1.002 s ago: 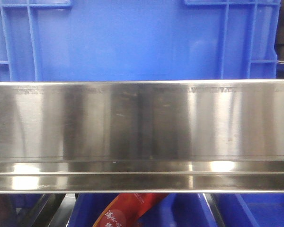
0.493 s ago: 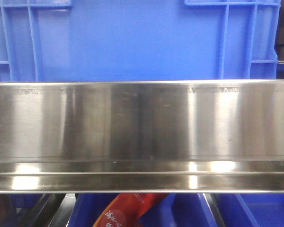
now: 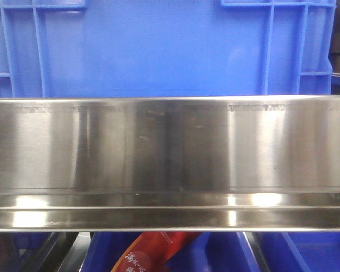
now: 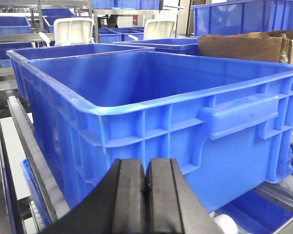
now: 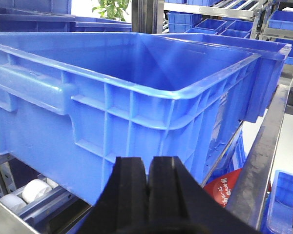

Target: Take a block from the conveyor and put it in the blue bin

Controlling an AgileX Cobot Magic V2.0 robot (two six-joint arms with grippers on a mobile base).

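Left claw [image 4: 145,180] closed, empty, facing long ribbed wall of blue bin [image 4: 151,105]. Right claw [image 5: 148,183] closed, empty, near bin corner. Bin rim smooth, rounded; interior open. Brushed steel rail [image 3: 170,164] across front. Block, conveyor unseen.

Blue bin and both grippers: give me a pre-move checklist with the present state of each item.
1. Left gripper empty: ok, its jaws are pressed together with nothing between them.
2. Right gripper empty: ok, shut with nothing between the jaws.
3. Blue bin in front of both wrists: ok, open-topped and upright; the part of its inside that shows holds nothing.
4. Block located: not ok, no view shows it.
5. Conveyor belt in sight: not ok, the front view is filled by a steel rail and the bin's wall.
6. Grippers open for a grab: not ok, both shut.
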